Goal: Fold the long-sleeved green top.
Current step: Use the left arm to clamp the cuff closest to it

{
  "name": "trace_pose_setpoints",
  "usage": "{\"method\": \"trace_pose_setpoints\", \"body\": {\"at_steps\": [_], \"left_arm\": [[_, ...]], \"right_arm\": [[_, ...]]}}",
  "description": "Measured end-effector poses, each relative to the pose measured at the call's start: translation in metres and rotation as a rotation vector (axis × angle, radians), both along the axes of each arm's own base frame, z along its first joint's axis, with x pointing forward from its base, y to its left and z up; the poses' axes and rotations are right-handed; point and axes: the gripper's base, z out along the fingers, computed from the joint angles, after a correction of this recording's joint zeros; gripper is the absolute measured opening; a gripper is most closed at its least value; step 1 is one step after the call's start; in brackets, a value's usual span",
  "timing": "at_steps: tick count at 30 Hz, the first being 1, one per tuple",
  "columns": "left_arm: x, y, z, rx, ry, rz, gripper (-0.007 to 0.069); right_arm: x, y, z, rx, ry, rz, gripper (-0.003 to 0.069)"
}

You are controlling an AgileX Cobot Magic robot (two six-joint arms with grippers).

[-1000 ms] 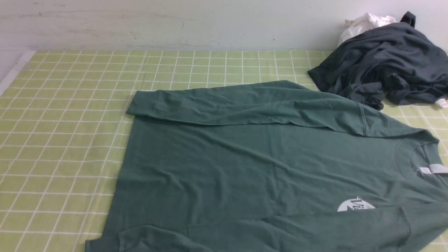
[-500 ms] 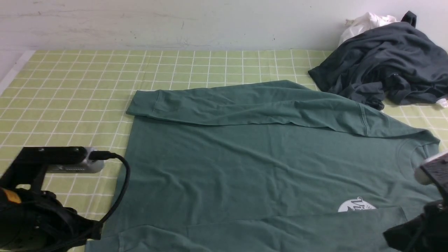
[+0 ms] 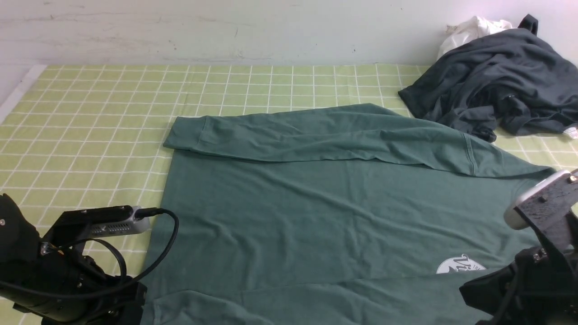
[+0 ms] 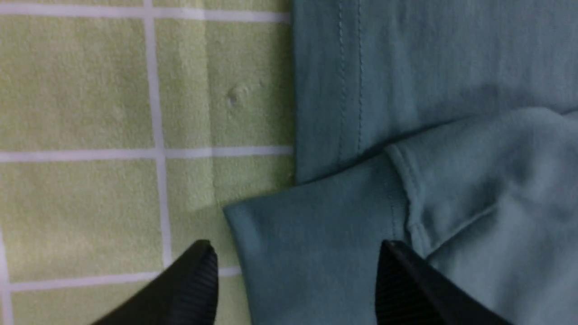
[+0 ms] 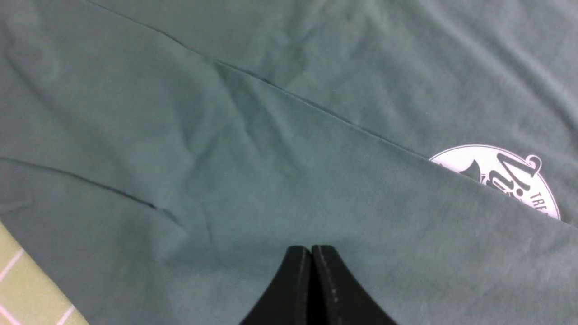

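The green long-sleeved top [image 3: 316,207] lies flat across the checked cloth, both sleeves folded over its body, its white logo [image 3: 458,265] near the right arm. My left gripper [image 4: 295,246] is open just above the near sleeve's cuff [image 4: 311,234]. One finger is over the cloth, the other over the sleeve, and nothing is held. My right gripper [image 5: 310,249] is shut and empty, hovering over the near sleeve close to the logo [image 5: 505,176]. In the front view, the left arm [image 3: 67,266] and right arm [image 3: 533,271] sit at the near corners, and the right arm hides the neck.
A crumpled dark grey garment [image 3: 496,85] lies at the back right with a white cloth [image 3: 469,29] behind it, against the wall. The yellow-green checked cloth [image 3: 90,113] shows to the left of the top and behind it. The table's left edge [image 3: 18,90] runs along that side.
Both arms have come into the front view from the near edge. The left arm has sunk towards the near sleeve's cuff and its jaws have opened. The right arm now covers the neck.
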Motion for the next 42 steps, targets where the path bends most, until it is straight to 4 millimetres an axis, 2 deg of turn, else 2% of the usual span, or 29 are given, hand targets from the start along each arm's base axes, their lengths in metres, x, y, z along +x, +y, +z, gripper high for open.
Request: {"method": "trace_pose_setpoints", "body": {"at_steps": [2, 5, 11, 14, 16, 19, 23, 25, 26, 27, 29, 31, 33, 36, 39, 40, 41, 42], "left_arm": [[0.003, 0.001, -0.003, 0.005, -0.010, 0.008, 0.0414], [0.006, 0.000, -0.006, -0.005, -0.021, 0.033, 0.0341], [0.007, -0.002, -0.005, -0.037, -0.024, 0.068, 0.0102], [0.007, -0.002, -0.005, -0.038, -0.023, 0.064, 0.0036], [0.007, -0.002, -0.005, -0.036, -0.020, 0.042, 0.0040], [0.005, -0.003, -0.005, -0.038, -0.006, 0.012, 0.0088], [0.005, -0.003, -0.005, -0.029, -0.006, -0.006, 0.0199], [0.005, -0.002, -0.005, -0.022, -0.010, -0.009, 0.0291], [0.005, -0.002, -0.005, -0.021, -0.010, -0.010, 0.0291], [0.005, -0.002, -0.005, -0.019, -0.011, -0.011, 0.0353], [0.005, -0.002, -0.006, -0.018, -0.008, -0.012, 0.0416], [0.006, -0.002, -0.010, -0.019, 0.011, -0.011, 0.0435], [0.007, -0.002, -0.013, -0.019, 0.030, -0.010, 0.0429], [0.010, -0.001, -0.016, -0.023, 0.054, 0.002, 0.0382], [0.011, -0.001, -0.016, -0.014, 0.055, -0.003, 0.0261], [0.011, 0.000, -0.016, -0.012, 0.055, -0.004, 0.0243], [0.011, 0.000, -0.015, -0.003, 0.045, -0.012, 0.0169], [0.011, 0.000, -0.015, -0.003, 0.045, -0.011, 0.0160]], "right_arm": [[0.000, 0.000, 0.000, 0.006, 0.002, -0.003, -0.0014], [0.000, 0.001, 0.000, 0.011, 0.001, -0.006, -0.0014], [0.001, 0.001, 0.001, 0.013, -0.003, -0.010, -0.0014], [0.001, 0.001, 0.001, 0.015, -0.002, -0.011, -0.0014], [0.001, 0.001, 0.001, 0.015, -0.002, -0.012, -0.0014], [0.001, 0.001, 0.001, 0.015, -0.002, -0.012, -0.0014], [0.001, 0.001, 0.001, 0.015, -0.002, -0.012, -0.0014], [0.001, 0.001, 0.001, 0.015, -0.003, -0.012, -0.0014], [0.001, 0.001, 0.001, 0.015, -0.003, -0.012, -0.0014], [0.001, 0.001, 0.001, 0.015, -0.003, -0.012, -0.0014], [0.001, 0.001, 0.001, 0.015, -0.003, -0.012, -0.0014], [0.001, 0.001, 0.001, 0.016, -0.003, -0.014, -0.0014], [0.001, 0.001, 0.001, 0.016, -0.002, -0.014, -0.0014], [0.001, 0.001, 0.001, 0.016, -0.002, -0.014, -0.0014], [0.001, 0.001, 0.001, 0.016, -0.002, -0.014, -0.0014], [0.001, 0.001, 0.001, 0.016, -0.002, -0.014, -0.0014], [0.001, 0.001, 0.001, 0.016, -0.002, -0.014, -0.0014], [0.001, 0.001, 0.001, 0.016, -0.002, -0.014, -0.0014]]}}
